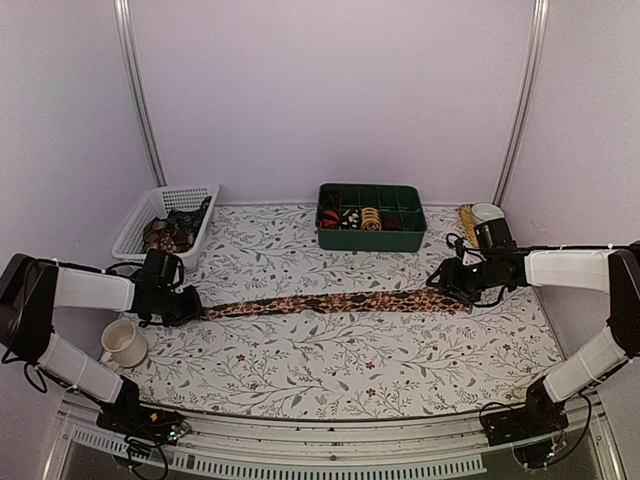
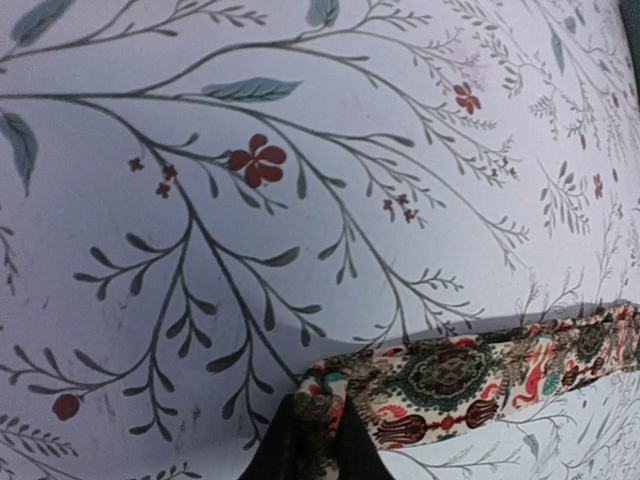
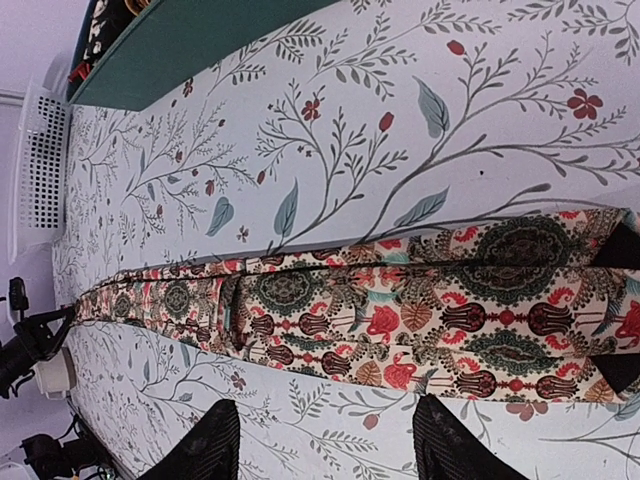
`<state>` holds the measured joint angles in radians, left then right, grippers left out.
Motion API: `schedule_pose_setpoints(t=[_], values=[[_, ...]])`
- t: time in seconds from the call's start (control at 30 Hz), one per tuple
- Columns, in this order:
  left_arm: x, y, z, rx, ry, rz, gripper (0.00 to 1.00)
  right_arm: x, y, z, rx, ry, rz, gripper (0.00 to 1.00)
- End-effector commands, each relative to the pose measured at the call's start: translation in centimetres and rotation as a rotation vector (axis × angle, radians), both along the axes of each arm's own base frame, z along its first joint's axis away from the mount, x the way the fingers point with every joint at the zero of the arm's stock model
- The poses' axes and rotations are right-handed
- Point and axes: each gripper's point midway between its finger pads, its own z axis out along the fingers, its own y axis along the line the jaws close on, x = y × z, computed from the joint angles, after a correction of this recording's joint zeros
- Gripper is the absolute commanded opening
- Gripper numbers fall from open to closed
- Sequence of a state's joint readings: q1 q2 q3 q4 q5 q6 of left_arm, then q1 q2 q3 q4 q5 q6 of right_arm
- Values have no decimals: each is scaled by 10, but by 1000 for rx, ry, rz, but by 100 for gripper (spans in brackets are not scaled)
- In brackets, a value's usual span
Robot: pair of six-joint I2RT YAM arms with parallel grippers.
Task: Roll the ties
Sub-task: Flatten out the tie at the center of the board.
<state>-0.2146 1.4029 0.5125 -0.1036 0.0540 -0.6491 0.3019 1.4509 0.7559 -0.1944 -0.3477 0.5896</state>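
Observation:
A long patterned tie [image 1: 330,302] lies flat and stretched across the floral tablecloth, narrow end at the left, wide end at the right. My left gripper [image 1: 185,308] is shut on the narrow end; in the left wrist view the two dark fingertips [image 2: 270,455] pinch the bunched tip of the tie [image 2: 470,375] at my left gripper [image 2: 315,440]. My right gripper [image 1: 447,285] is at the wide end. In the right wrist view my right gripper [image 3: 330,450] is open, fingers [image 3: 215,445] wide apart, just beside the tie's broad part [image 3: 400,310], holding nothing.
A white basket [image 1: 135,222] with loose ties stands at the back left. A green compartment tray [image 1: 405,238] with rolled ties stands at the back centre. A cream mug [image 1: 125,343] stands near the left arm. A yellowish object [image 1: 467,214] lies at the back right.

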Motion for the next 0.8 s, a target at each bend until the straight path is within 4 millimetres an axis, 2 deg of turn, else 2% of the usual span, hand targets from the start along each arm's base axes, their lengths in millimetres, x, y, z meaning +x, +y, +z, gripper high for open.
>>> schedule_pose_setpoints(t=[0.0,0.03,0.13,0.27,0.37,0.77], values=[[10,9,1,54,-4,14,3,4,12,-4,-14,7,54,60],[13,11,2,70,-4,15,0,4,15,-5,-18,12,68,61],[17,17,0,116,12,13,0,0,29,-12,-37,29,128,61],[13,16,-16,125,66,-12,0,-8,47,-25,-81,55,204,65],[9,25,-20,174,96,7,0,-13,56,-34,-105,69,244,66],[10,31,-17,209,112,19,0,-11,46,-76,-191,141,213,68]])
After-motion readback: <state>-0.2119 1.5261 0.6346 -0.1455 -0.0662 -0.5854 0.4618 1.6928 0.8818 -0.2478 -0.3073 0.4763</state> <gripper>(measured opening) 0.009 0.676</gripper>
